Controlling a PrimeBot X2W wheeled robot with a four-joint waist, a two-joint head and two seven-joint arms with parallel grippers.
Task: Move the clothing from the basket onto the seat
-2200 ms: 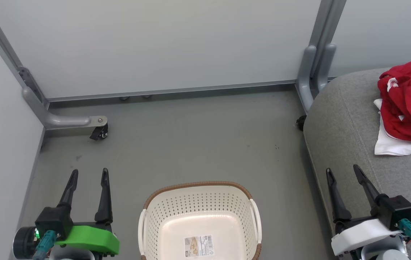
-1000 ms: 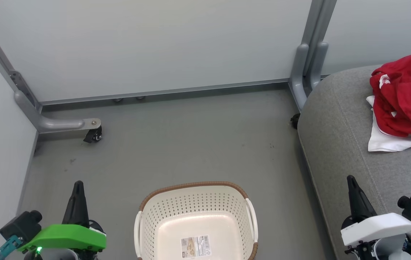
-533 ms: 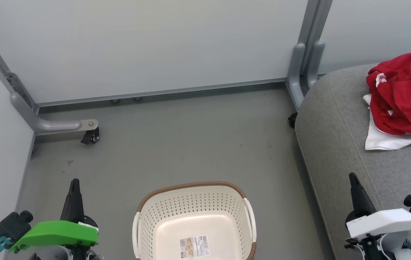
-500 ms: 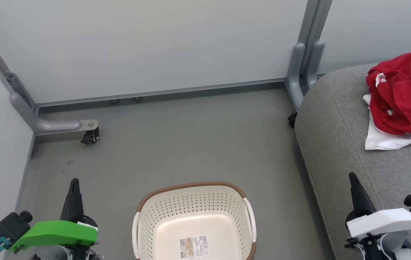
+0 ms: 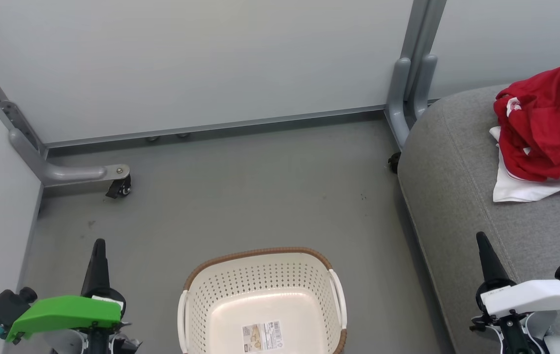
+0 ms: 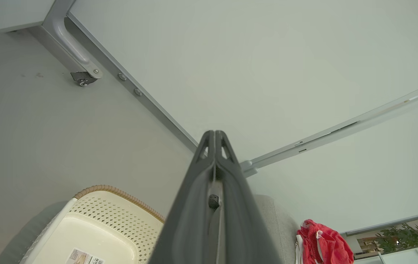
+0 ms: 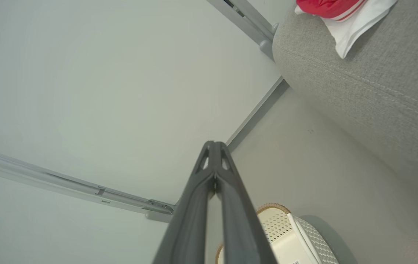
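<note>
The red clothing [image 5: 547, 130] with white trim lies bunched on the grey seat [image 5: 461, 182] at the right; it also shows small in the left wrist view [image 6: 322, 245] and at the top of the right wrist view [image 7: 341, 11]. The cream basket [image 5: 260, 305] with a brown rim stands on the floor at bottom centre, holding only a paper label. My left gripper [image 5: 99, 246] is shut at the lower left, left of the basket, with nothing in it. My right gripper [image 5: 481, 238] is shut at the lower right, over the seat's near edge, holding nothing.
Pale partition panels close the back and left. A grey frame leg with a black caster [image 5: 117, 188] sits at the back left, and a grey post [image 5: 410, 88] rises beside the seat's far corner. Bare grey floor [image 5: 240, 196] spreads between basket and panels.
Both grippers went from open to shut and turned edge-on. The head camera shifted, so the whole picture slid a little to the left. The clothing and basket stayed put.
</note>
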